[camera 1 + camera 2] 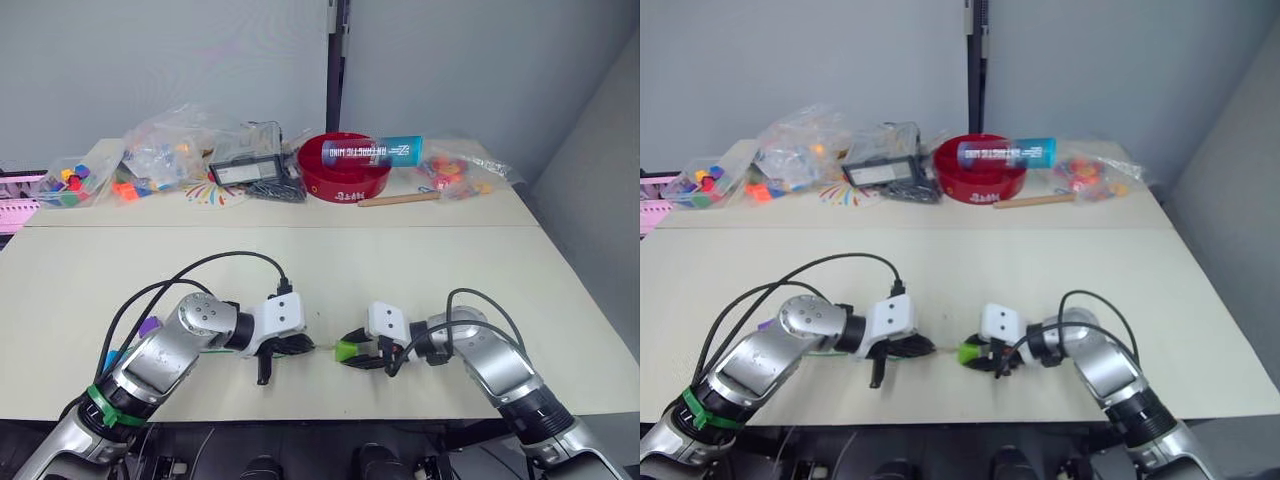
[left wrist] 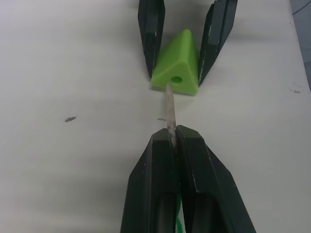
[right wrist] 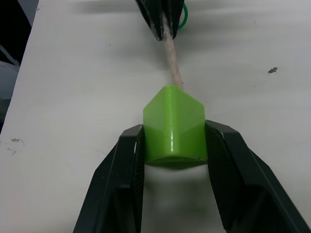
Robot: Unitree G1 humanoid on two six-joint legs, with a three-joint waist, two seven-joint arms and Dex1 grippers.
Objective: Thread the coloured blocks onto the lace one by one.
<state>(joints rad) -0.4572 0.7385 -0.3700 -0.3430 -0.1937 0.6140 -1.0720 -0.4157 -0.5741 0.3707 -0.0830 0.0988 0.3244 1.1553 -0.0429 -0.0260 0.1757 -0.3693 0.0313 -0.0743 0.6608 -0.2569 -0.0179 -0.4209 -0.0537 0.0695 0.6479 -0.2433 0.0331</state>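
My right gripper (image 3: pixel 174 145) is shut on a light green block (image 3: pixel 174 131), a small wedge-shaped piece held just above the table. The block's hole (image 2: pixel 176 79) faces my left gripper (image 2: pixel 174 135), which is shut on the lace (image 2: pixel 170 109) at its pale stiff tip. That tip touches the block's face just beside the hole. The lace's green string (image 2: pixel 179 219) trails back between the left fingers. Both grippers meet near the table's front edge, around the green block (image 1: pixel 346 350). A purple block (image 1: pixel 150 326) and a blue one (image 1: pixel 110 357) lie behind my left forearm, partly hidden.
Along the back of the table stand a red bowl (image 1: pixel 345 172) with a tube (image 1: pixel 372 152) across it, a black device (image 1: pixel 248 170), bags of toy pieces (image 1: pixel 160 150) (image 1: pixel 455 172) and a wooden stick (image 1: pixel 398 199).
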